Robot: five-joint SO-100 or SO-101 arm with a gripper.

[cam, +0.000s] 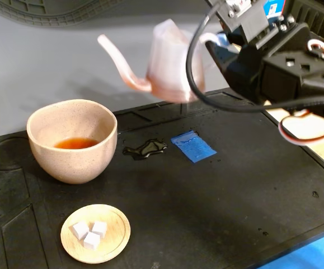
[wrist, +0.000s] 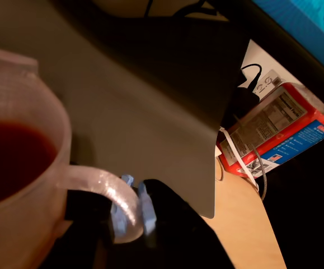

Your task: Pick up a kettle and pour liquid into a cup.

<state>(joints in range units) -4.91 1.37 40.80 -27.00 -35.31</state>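
Holding the kettle [cam: 170, 67] aloft by its loop handle, the gripper [wrist: 132, 208] is closed on that handle.

In the fixed view the kettle hangs off the gripper's left side, clear of the worktop [cam: 251, 202], its long spout [cam: 120, 61] reaching up and to the left, away from the gripper. The cup [cam: 72, 140] stands on the worktop below and well to the left of the gripper, under the spout's side, with a shallow pool of amber liquid [cam: 75, 143] in its bottom. A small dark puddle [cam: 145, 149] and a piece of blue tape [cam: 193, 146] lie on the worktop beneath the kettle, and a wooden dish [cam: 95, 233] with white cubes sits farther forward. In the wrist view, dark red liquid fills the kettle body just beside the gripped handle [wrist: 114, 188].
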